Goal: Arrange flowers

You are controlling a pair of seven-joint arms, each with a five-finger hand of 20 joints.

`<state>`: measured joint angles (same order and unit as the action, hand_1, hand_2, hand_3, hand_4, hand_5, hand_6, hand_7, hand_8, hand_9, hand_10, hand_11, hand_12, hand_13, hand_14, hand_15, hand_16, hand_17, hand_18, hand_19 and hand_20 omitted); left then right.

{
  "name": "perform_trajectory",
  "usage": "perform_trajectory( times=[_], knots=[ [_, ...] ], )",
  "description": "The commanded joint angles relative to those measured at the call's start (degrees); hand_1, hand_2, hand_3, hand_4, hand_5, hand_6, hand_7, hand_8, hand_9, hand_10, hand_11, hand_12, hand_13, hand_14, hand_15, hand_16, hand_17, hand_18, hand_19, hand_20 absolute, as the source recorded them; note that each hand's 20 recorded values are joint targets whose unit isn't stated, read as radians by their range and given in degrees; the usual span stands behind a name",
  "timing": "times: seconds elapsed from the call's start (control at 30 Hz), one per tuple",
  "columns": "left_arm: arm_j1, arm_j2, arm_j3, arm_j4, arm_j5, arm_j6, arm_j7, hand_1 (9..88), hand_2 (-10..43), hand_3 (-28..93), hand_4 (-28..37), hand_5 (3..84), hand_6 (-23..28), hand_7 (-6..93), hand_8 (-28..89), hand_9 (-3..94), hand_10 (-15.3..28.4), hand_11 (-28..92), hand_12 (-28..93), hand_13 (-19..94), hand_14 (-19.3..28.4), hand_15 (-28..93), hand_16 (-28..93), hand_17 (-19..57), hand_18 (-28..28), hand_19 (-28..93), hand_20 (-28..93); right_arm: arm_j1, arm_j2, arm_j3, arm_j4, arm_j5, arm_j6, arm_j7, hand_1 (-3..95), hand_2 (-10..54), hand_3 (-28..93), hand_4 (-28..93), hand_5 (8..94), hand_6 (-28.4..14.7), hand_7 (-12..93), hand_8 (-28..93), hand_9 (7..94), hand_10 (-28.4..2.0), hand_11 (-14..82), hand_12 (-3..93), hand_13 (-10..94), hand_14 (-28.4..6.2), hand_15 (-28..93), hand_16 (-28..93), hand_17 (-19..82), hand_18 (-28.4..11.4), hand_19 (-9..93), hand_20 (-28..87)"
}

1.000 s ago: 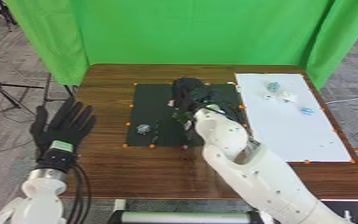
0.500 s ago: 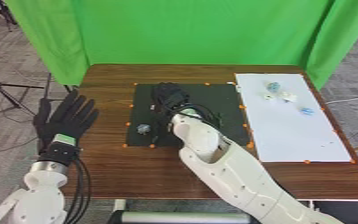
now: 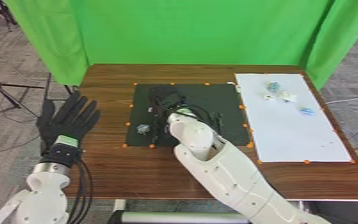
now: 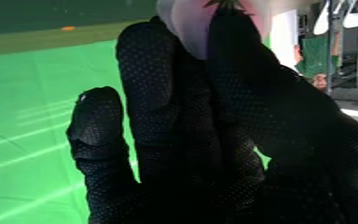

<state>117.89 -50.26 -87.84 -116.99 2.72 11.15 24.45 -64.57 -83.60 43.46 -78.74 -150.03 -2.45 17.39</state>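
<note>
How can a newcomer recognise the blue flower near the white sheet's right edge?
On the brown table, find the white sheet at right. The blue flower lies near its right edge. The other blue flower and white ones lie farther from the robot.

Brown wooden table point(image 3: 122, 175) with dark mat point(image 3: 215, 95) beside white sheet point(image 3: 295, 137)

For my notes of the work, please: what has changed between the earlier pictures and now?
The right hand has moved left over the dark mat; it pinches a pink flower, though I cannot tell since when. The left hand has shifted slightly forward. The flowers on the white board stayed.
</note>
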Motion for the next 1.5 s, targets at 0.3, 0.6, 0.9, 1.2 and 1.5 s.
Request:
perform_trajectory(
  times=[0.3,0.6,0.9,1.2,1.5],
  knots=[
    [0.20,-0.14,-0.23,-0.83,-1.84,1.96,1.69,29.8,10.4,72,-28.3,39.1,6.4,14.9,-10,36.9,13.0,23,9,28,15.4,41,-9,-4.7,14.0,36,8,-0.51,-0.15,1.40,-1.73,1.43,-7.06,1.40,56.8,-9.5,72,-28,63.6,-1.8,23,-14,72.5,-11.9,16.0,25.1,69,-4.9,46,41,39,-21.3,87,33],
    [0.79,0.11,-0.13,-1.44,-3.08,3.67,2.75,31.6,7.0,72,-28.2,36.0,6.1,16.4,-11,36.2,12.8,23,9,28,14.9,42,-9,-4.6,13.8,36,8,-1.38,0.48,3.83,-6.13,4.48,-14.00,6.06,50.9,-9.5,75,-28,57.4,-4.2,19,-13,66.4,-14.2,19.7,17.8,67,-6.9,48,38,38,-21.5,86,32],
    [1.68,-0.58,-1.01,-1.58,-2.86,3.92,1.40,31.7,6.3,72,-27.9,33.1,5.7,17.5,-12,35.1,12.7,24,9,27,14.7,42,-10,-4.6,13.7,37,8,-2.86,2.67,7.23,-14.32,10.21,-21.02,8.32,47.9,-9.5,78,-28,51.6,-5.9,15,-11,61.7,-15.9,17.7,16.7,66,-8.6,50,34,38,-22.3,89,32],
    [3.38,-1.28,-3.46,-1.15,1.95,-3.82,-3.66,30.6,7.5,71,-28.2,33.7,5.8,17.2,-12,34.3,12.9,23,9,26,15.0,41,-10,-5.0,13.8,37,8,-7.41,14.62,20.37,-21.07,11.81,-8.95,10.07,42.0,-9.5,81,-28,45.8,-7.1,13,-10,44.2,-19.0,11.3,15.8,54,-13.9,59,21,36,-22.5,92,32],
    [6.55,-1.28,-7.40,-2.62,2.53,-6.74,-3.32,28.1,10.1,70,-28.3,34.9,5.7,14.6,-11,34.0,12.8,21,9,26,15.4,38,-9,-5.5,14.0,35,8,-9.15,24.91,29.79,-19.75,13.91,-6.09,26.42,41.5,-9.5,81,-28,48.6,-7.7,13,-11,47.0,-19.0,11.6,15.2,56,-14.4,61,19,38,-23.1,93,34]
  ],
)
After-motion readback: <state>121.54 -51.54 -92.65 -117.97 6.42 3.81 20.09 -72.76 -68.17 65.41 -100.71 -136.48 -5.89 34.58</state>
